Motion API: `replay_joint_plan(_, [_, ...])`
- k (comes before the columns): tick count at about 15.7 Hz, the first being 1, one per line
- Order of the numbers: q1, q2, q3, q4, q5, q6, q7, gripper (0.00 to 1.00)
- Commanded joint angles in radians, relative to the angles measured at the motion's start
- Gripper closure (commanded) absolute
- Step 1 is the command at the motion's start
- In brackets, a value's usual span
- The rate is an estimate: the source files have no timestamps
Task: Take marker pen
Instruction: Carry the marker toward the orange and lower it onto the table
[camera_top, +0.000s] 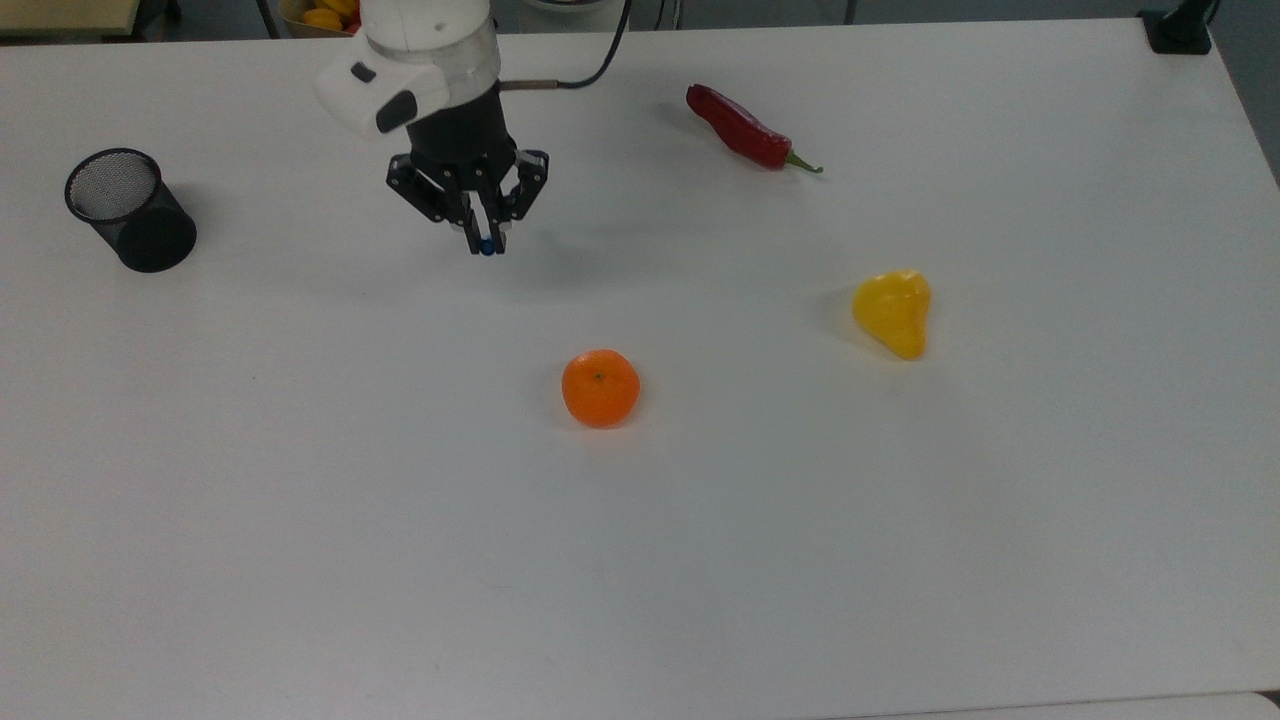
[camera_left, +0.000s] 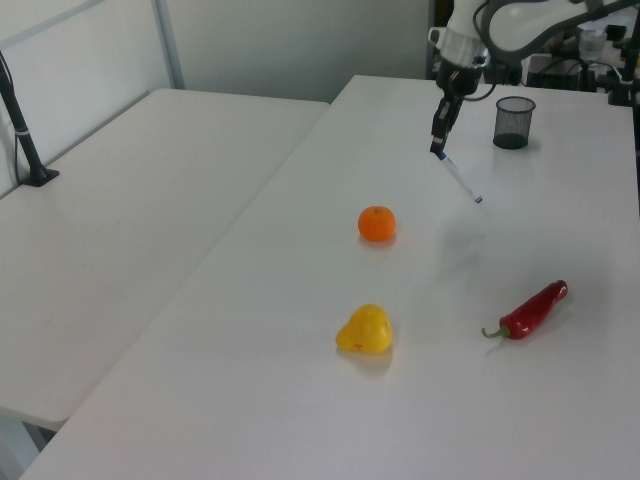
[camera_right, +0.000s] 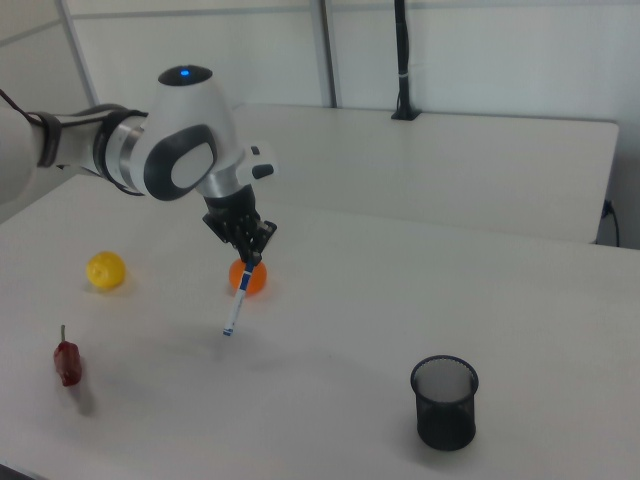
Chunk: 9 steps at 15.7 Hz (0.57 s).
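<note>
**Marker pen held aloft**

The end effector (camera_top: 487, 240) is pinching the marker pen (camera_left: 460, 179) by its capped upper end, so the white barrel hangs slanted below the fingers, clear of the table (camera_top: 700, 560). The mesh pen cup (camera_top: 130, 210) stands well off to the top view's left of the end effector; the orange (camera_top: 600, 388) lies beyond it on the other side. By my reading, the taking step is essentially done. Any next move calls for a firm pinch, since the pen hangs tilted and could swing.

Around me stand two white tables (camera_left: 130, 230) pushed together, pale panelled walls (camera_right: 480, 50) beyond, and a black pole (camera_right: 402, 60) at the far edge.
</note>
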Motion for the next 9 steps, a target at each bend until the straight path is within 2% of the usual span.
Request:
replay_joint_plan(1, [0.026,0.073,-0.002,0.006,0.004,0.061,0.021,1.0])
replay_joint_plan(9, [0.059,0.179,-0.003,0.01,-0.008,0.185,0.021,1.0])
